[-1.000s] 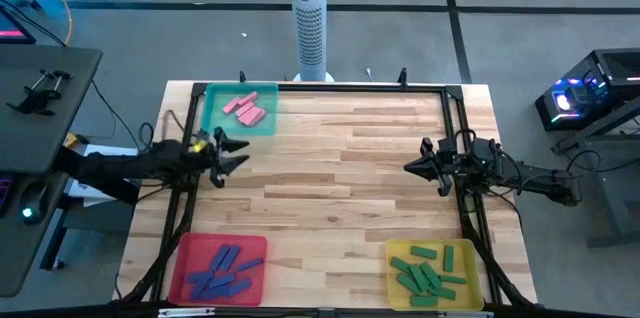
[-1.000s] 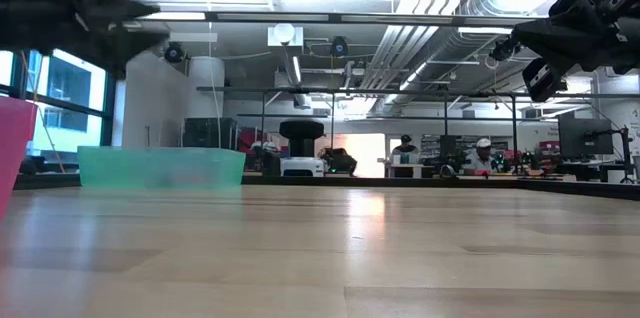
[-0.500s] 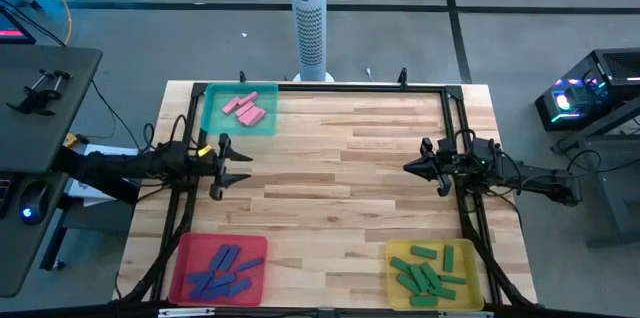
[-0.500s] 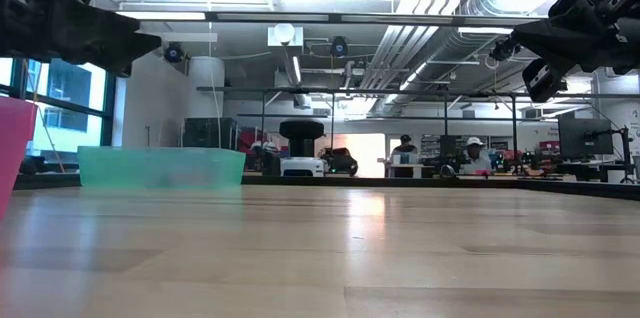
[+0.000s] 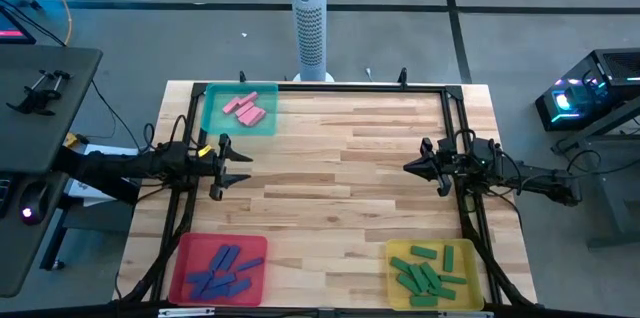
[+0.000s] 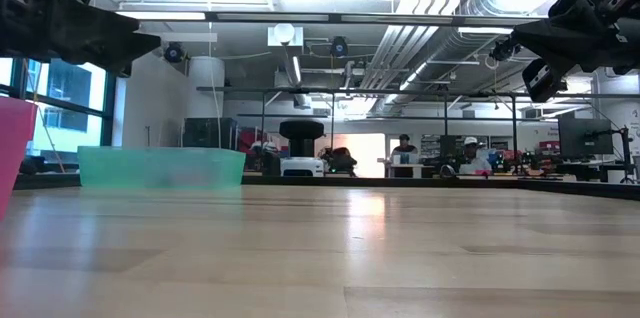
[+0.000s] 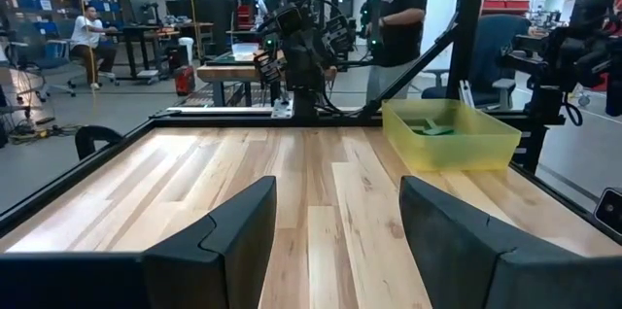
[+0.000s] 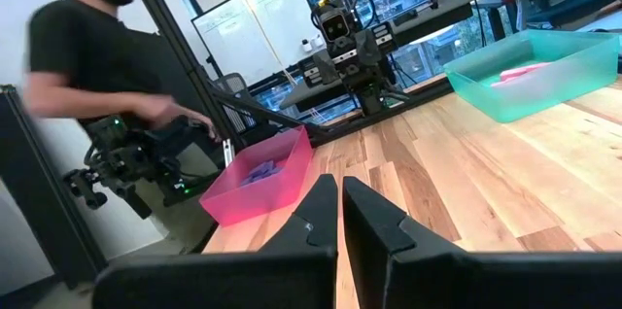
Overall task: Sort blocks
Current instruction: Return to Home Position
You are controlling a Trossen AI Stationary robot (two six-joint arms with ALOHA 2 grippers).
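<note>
Your left arm reaches in level from the table's 9 o'clock edge. Its left gripper [image 5: 226, 165] hangs above the light wooden plank table [image 5: 340, 188], pointing toward 3 o'clock, with the fingers [image 7: 233, 241] about half open and empty. At 11 o'clock the translucent teal square tray [image 5: 212, 120] holds the small flat pink blocks [image 5: 246, 108]. At 7 o'clock the red square tray [image 5: 183, 258] holds the blue blocks [image 5: 220, 270]. At 5 o'clock the yellow square tray [image 5: 472, 276] holds the green blocks [image 5: 424, 270]. Your right arm comes in from the 3 o'clock edge, stretched level like the left. Its right gripper [image 5: 412, 167] hovers off the wood, pointing toward 9 o'clock, its fingers [image 8: 313, 222] pinched to a thin slit, gripping nothing.
</note>
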